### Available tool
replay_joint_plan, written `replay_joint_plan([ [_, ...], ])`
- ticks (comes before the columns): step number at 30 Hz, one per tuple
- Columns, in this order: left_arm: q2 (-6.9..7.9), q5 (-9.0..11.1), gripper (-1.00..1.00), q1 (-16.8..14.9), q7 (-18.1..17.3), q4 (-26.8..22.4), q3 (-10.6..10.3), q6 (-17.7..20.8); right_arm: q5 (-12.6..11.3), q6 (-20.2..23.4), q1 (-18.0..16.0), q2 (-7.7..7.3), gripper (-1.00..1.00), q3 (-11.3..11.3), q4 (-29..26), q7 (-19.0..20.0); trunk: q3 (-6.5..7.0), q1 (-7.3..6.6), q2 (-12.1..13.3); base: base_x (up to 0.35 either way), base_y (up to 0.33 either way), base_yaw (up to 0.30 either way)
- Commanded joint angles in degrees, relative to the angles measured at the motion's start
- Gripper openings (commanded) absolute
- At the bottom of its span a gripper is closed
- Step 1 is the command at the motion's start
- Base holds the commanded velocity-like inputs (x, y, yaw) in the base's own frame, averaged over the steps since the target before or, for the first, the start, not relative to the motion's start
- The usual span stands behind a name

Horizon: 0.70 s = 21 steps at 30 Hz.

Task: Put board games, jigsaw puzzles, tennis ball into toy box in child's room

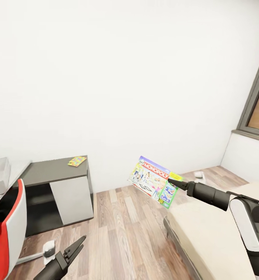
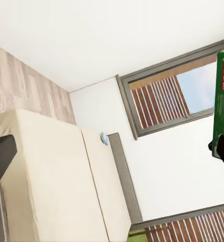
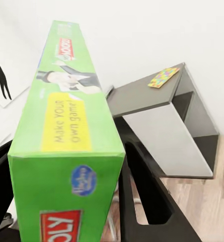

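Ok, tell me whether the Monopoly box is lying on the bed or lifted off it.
Lifted. The Monopoly box hangs tilted in the air, clamped in the right gripper, over the wood floor beside the bed.

A red and white chair (image 1: pixel 7 229) stands at the near left, its back close against the worktop's near edge. A window (image 1: pixel 258 105) with a dark grey frame and brown slats sits in the right wall. A white wall (image 1: pixel 117 77) closes the far side.
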Motion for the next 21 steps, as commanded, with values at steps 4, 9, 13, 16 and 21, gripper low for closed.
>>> replay_joint_plan([
  [4,-0.13,0.42,1.0,-0.15,0.07,0.0,0.03,0.45,-0.21,0.33,-0.02,-0.06,-1.0,-0.06,-0.01,0.3,-0.13,0.02,-0.04,0.0,0.0,0.288],
  [9,-0.62,0.35,1.0,-0.28,0.14,0.0,0.03,0.45,-0.21,0.33,-0.02,-0.09,-1.0,-0.06,-0.01,0.35,-0.31,0.02,-0.04,0.0,0.0,0.286],
  [13,-0.81,0.31,1.0,-0.32,0.16,0.02,0.03,0.45,-0.2,0.33,-0.02,-0.09,-1.0,-0.05,-0.01,0.36,-0.47,0.02,-0.04,0.0,0.0,0.282],
  [16,-0.89,0.3,1.0,-0.33,0.17,0.03,0.03,0.45,-0.2,0.29,-0.02,-0.13,-1.0,-0.06,-0.01,0.38,-0.57,0.02,-0.04,0.0,0.0,0.281],
  [21,-0.94,0.29,1.0,-0.34,0.17,0.01,0.03,0.45,-0.21,0.34,-0.02,-0.26,-1.0,-0.15,-0.01,0.43,-0.58,0.02,-0.04,0.0,0.0,0.258],
])
